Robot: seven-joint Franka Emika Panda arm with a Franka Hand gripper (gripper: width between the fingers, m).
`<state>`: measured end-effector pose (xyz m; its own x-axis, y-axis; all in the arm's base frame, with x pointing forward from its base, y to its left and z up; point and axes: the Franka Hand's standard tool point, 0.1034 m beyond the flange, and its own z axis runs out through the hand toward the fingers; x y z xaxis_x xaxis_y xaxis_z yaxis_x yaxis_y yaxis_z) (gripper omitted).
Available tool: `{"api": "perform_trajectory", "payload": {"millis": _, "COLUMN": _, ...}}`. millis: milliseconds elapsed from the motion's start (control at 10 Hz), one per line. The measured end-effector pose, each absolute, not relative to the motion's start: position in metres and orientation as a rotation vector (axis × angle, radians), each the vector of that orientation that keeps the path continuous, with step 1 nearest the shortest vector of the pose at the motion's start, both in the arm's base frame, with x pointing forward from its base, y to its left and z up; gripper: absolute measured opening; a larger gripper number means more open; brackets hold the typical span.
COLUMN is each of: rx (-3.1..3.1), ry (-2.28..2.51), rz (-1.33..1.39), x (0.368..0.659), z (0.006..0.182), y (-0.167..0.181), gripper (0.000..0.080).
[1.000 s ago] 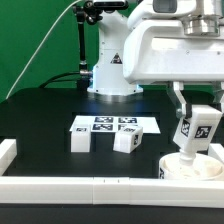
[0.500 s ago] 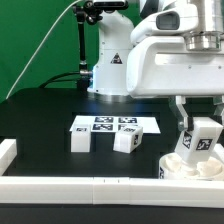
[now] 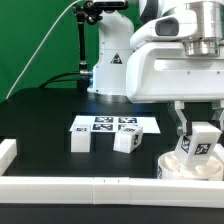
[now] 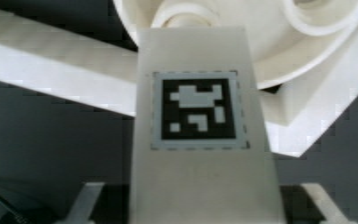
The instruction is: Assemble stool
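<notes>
The left leg [image 3: 80, 138] and middle leg [image 3: 125, 141] lie loose by the marker board [image 3: 112, 122]. At the exterior view's right, the claw [image 3: 198, 127] grips the held leg [image 3: 199, 145], which is tilted with its end down at the seat [image 3: 172, 168]. If it goes in crooked, I think it could jam, slip, or push the seat away.

place: robotics lab | cues: green backdrop [image 3: 40, 40], black table [image 3: 40, 135], marker board [image 3: 112, 124]

The black table [image 3: 40, 125] bears the marker board [image 3: 115, 124], two loose legs [image 3: 81, 141] [image 3: 125, 142], the seat [image 3: 172, 168] and white rails [image 3: 90, 187].
</notes>
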<state>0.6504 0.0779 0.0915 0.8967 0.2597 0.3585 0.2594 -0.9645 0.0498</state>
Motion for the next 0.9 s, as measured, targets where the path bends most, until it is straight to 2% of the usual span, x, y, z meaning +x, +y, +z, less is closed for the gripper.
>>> {"api": "perform_trajectory", "payload": {"millis": 700, "rx": 3.044, "ry": 0.414, "rz": 0.647, "x": 0.6418, "z": 0.0846, "y": 0.0775, "gripper": 0.0338}}
{"api": "perform_trajectory", "payload": {"millis": 800, "rx": 3.044, "ry": 0.414, "rz": 0.647, "x": 0.6418, "z": 0.0848, "y": 0.0775, "gripper": 0.0514}}
{"api": "perform_trajectory", "payload": {"millis": 900, "rx": 3.043, "ry": 0.414, "rz": 0.65, "x": 0.6425, "z": 0.0875, "y": 0.0772, "gripper": 0.0514}}
